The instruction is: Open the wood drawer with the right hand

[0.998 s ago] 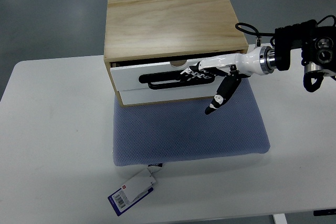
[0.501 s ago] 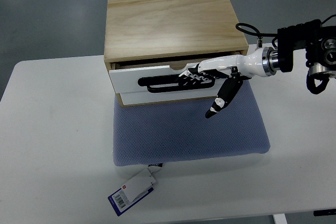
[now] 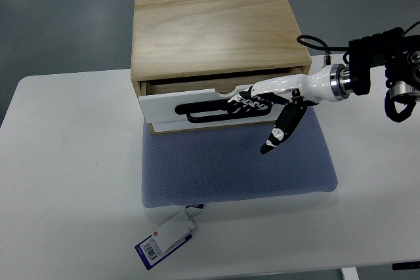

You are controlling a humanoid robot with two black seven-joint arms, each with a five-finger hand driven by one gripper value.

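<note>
A white table carries the whole setup. Near its front edge, left of centre, a blue-and-white tag lies flat, just beyond the front edge of a blue-grey mat spread across the table's middle. The wood drawer box stands upright on the rear part of that mat, its light wooden top facing the camera. The upper drawer, white-fronted with a long black slot handle, projects a short way out of the box, so a narrow strip of its interior shows behind the front panel. A second white front sits below it, mostly hidden under the projecting one. The right hand enters from the right edge on a white forearm with a black wrist assembly. Its fingers are curled into the right end of the slot handle and hold it. The thumb points down and forward, clear of the drawer front, above the mat.
</note>
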